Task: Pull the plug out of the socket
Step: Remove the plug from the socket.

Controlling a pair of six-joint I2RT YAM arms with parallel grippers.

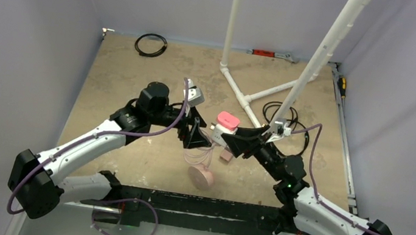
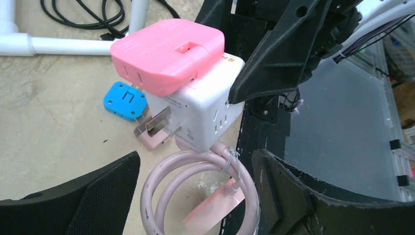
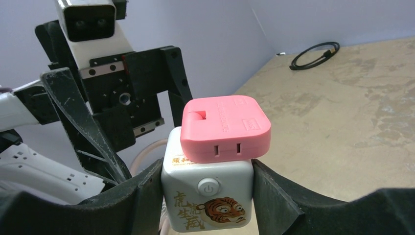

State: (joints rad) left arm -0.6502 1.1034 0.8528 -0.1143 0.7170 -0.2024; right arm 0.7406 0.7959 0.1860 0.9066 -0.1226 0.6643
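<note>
Nearest you, the round pink disc just hangs by its cord. Behind it, your right gripper is pinching the socket from both sides. The plug is fully seated on top, so nothing's pulled yet. Your left gripper is spread wide beside it, holding nothing. Grab and pull are left.
</note>
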